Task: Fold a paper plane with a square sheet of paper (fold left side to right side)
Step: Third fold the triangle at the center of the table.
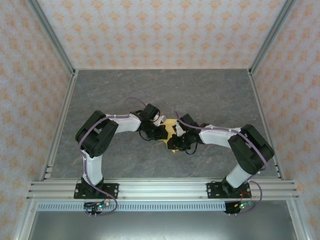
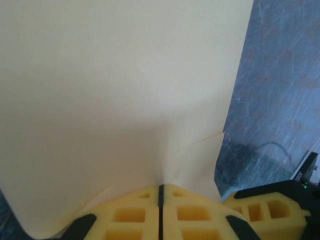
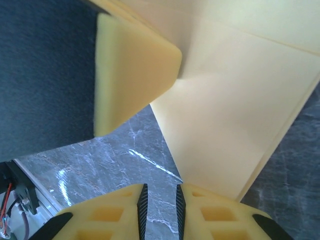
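The square sheet of paper is lying on the middle of the surface, between the two arms. It looks thin, light and floppy. It would likely buckle or tear under a pull, so it is best taken at an edge or corner, close to a crease. The left tool is clamped shut on one edge, puckering the sheet there. The right tool sits just beside the lower edge, its jaws part open with nothing between them.
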`<state>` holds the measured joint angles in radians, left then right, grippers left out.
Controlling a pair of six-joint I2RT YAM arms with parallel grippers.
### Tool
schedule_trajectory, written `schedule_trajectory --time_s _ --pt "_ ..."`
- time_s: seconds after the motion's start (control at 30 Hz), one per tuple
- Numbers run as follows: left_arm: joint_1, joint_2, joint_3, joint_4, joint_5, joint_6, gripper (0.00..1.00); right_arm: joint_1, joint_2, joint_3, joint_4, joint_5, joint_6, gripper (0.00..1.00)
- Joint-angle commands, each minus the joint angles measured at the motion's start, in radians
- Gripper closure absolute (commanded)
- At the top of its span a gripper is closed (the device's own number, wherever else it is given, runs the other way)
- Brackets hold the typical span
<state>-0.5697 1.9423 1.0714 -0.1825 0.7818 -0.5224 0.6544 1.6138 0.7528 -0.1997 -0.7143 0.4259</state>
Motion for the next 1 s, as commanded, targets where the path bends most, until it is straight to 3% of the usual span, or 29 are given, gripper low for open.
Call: schedule_trajectory --time_s 0.0,0.5,0.77,0.97 --pt "-0.007 0.040 -0.026 -0.044 -0.101 0.022 0.94 0.007 0.024 0.020 -0.044 0.028 -0.008 0.74" --pt "-0.005 0.045 -0.016 -0.061 -0.114 0.030 0.94 0.007 -0.013 -0.044 -0.049 0.085 0.044 0.76" --pt "-0.001 0.046 -0.008 -0.068 -0.118 0.033 0.94 0.007 -0.069 -0.158 -0.057 0.074 0.103 0.91" --pt "-0.001 0.040 -0.010 -0.069 -0.118 0.033 0.94 0.008 -0.142 -0.163 -0.145 0.093 0.081 0.92"
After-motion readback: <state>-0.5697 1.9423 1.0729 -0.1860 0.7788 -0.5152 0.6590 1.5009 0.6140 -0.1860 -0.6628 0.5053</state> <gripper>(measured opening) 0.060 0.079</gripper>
